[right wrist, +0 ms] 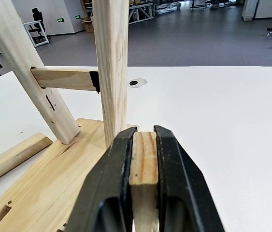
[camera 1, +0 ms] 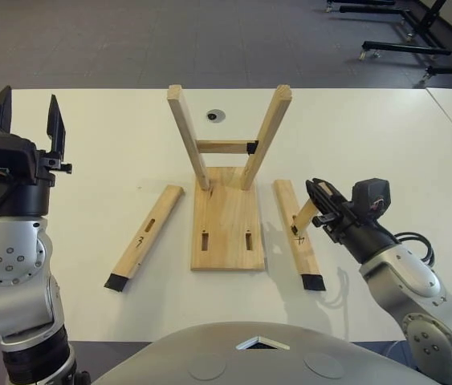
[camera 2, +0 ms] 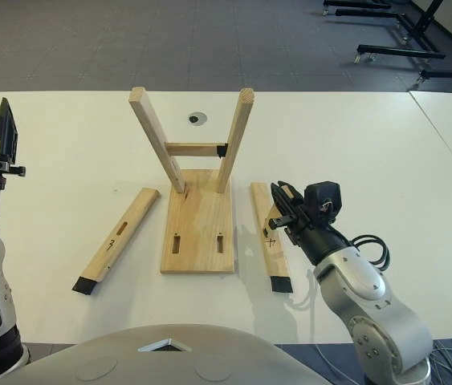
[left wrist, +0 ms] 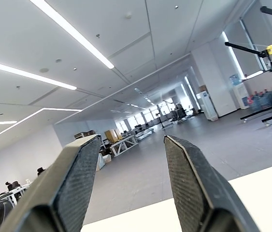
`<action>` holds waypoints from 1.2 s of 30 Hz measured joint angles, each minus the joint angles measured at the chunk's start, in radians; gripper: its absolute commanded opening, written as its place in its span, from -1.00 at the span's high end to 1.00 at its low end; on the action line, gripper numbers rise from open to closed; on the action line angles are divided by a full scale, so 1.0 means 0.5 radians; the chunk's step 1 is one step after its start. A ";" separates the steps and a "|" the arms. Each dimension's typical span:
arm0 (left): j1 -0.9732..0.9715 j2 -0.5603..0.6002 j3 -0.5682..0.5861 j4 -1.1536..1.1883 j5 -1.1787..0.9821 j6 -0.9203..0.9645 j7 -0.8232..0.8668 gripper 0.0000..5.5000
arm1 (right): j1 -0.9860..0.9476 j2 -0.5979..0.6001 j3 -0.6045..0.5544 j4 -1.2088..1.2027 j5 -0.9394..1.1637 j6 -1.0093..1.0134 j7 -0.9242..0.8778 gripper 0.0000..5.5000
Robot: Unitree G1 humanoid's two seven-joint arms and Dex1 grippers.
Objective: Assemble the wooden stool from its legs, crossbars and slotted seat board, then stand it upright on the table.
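Right wrist view: right gripper (right wrist: 143, 133), jaws closed flat on both faces of a short crossbar (right wrist: 143, 164), end grain showing between them. The bar slants down to the loose leg (camera 1: 298, 233) lying just right of the seat board (camera 1: 227, 228). Its lower end meets that leg near its slot; whether it is seated, cannot tell.

Judgement: light, stiff, dry softwood. It won't flex, may slide in smooth jaws if pushed hard, and the tenon ends could chip. Best hold is near mid-length, across the flat faces, tenon left free.

Well left of the seat board, left gripper (camera 1: 26, 112) raised, jaws part open, empty.

Two upright legs (camera 1: 187, 136) stand at the board's far edge, joined by a fitted crossbar (camera 1: 224, 147). A second loose leg (camera 1: 145, 235) lies flat left of the board. All on the white surface (camera 1: 89, 168).
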 measured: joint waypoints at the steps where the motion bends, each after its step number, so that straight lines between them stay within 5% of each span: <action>1: -0.017 0.015 -0.001 0.021 -0.003 0.008 -0.017 0.13 | 0.028 0.031 0.030 -0.003 -0.060 -0.045 -0.009 0.86; 13: -0.081 0.074 -0.047 0.051 -0.044 0.020 -0.073 0.13 | 0.117 0.203 0.116 0.046 -0.343 -0.281 0.067 0.86; 36: -0.068 0.052 -0.117 0.034 -0.001 0.033 -0.015 0.13 | -0.096 0.350 0.084 0.071 -0.421 -0.038 -0.041 0.86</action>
